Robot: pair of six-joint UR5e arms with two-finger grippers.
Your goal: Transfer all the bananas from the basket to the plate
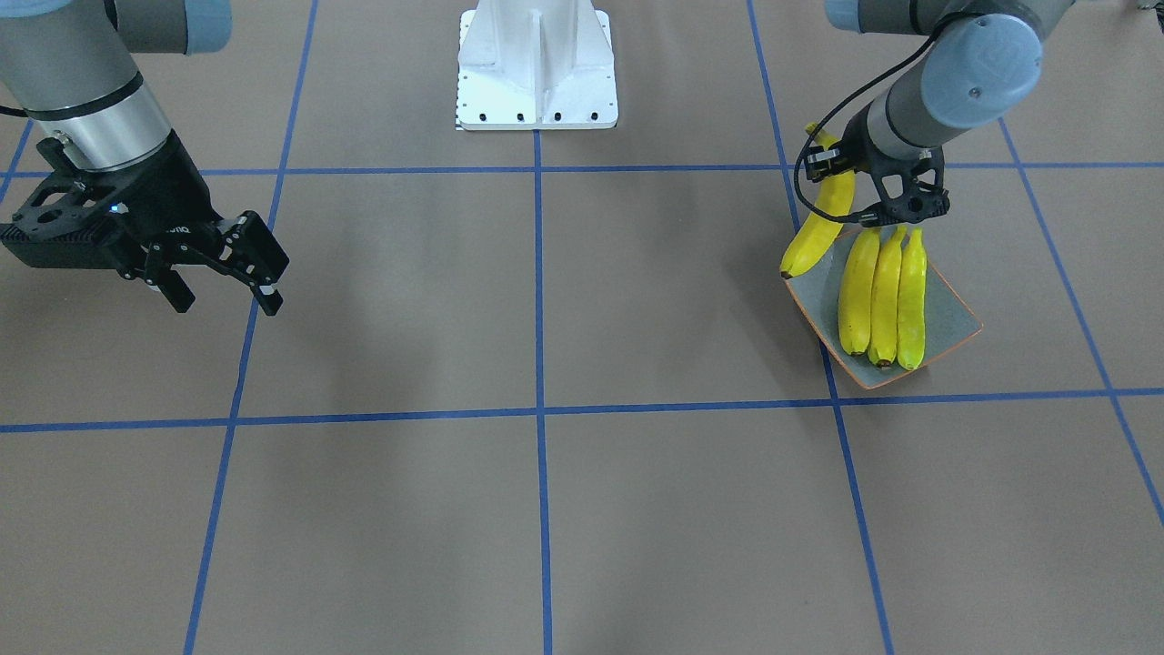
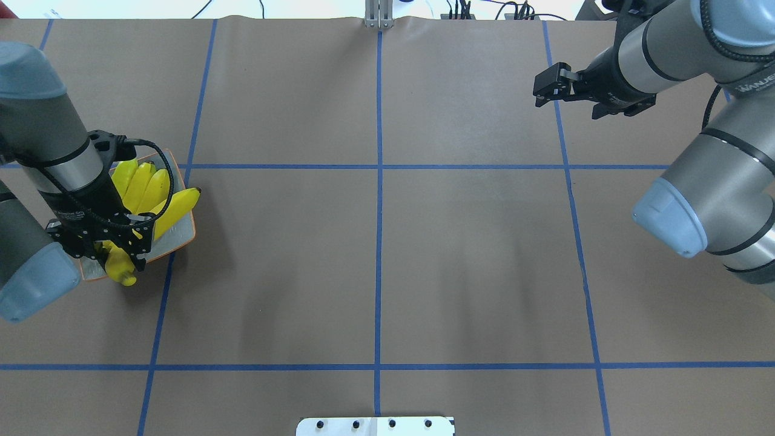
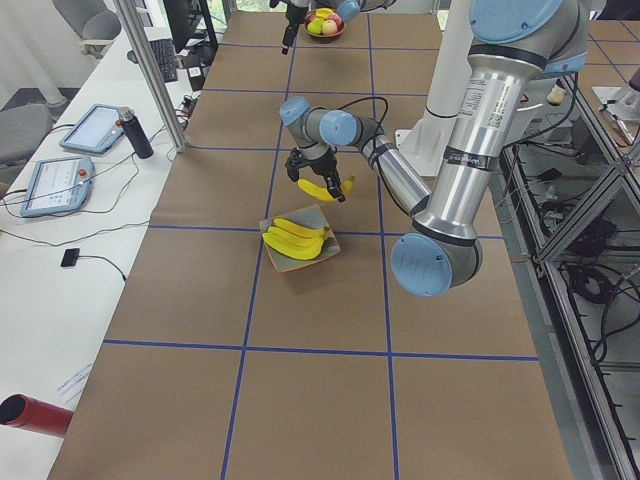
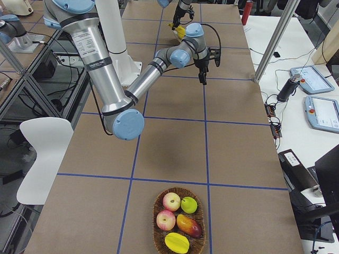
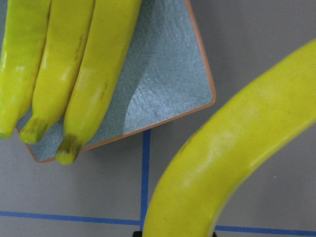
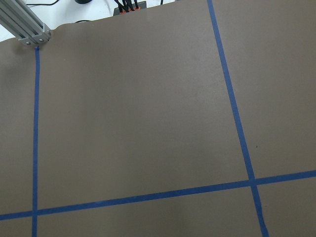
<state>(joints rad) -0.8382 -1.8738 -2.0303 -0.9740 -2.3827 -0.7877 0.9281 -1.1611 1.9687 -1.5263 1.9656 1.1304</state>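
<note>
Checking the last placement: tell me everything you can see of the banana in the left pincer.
The banana is bright yellow, smooth, gently curved, with a small dark tip. The left pincer grips it near one end, lifted, roughly level, over the grey-blue plate's corner and the table. It looks clear of the plate.

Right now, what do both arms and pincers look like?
Left arm and right arm: silver-grey tubes, light-blue joint caps, black wrist bands. Left pincer and right pincer: black, two-fingered, openwork linkages, with small white lettering on the right one. A black cable loops beside the left wrist.
</note>
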